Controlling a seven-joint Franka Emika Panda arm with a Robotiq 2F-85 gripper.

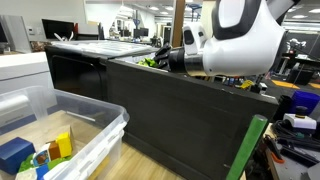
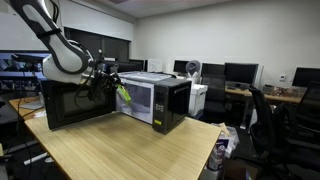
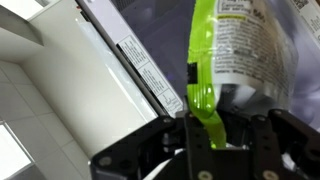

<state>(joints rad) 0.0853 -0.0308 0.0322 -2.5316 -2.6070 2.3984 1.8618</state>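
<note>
My gripper (image 3: 205, 135) is shut on the bright green sealed edge of a snack bag (image 3: 238, 50) with a clear printed body. In both exterior views the gripper (image 2: 108, 82) (image 1: 166, 58) holds the bag (image 2: 122, 92) (image 1: 148, 63) in the air in front of the open mouth of a black and silver microwave (image 2: 160, 100). The microwave's black door (image 2: 70, 108) (image 1: 170, 115) is swung wide open beside the gripper. The wrist view shows the pale frame of the microwave (image 3: 90, 80), with a label strip, close to the bag.
The microwave stands on a wooden table (image 2: 130, 150). A clear plastic bin (image 1: 95, 135) with coloured blocks sits in front of the open door. A small bottle (image 2: 217, 155) stands at the table edge. Office desks, monitors (image 2: 240, 73) and chairs (image 2: 262, 110) lie behind.
</note>
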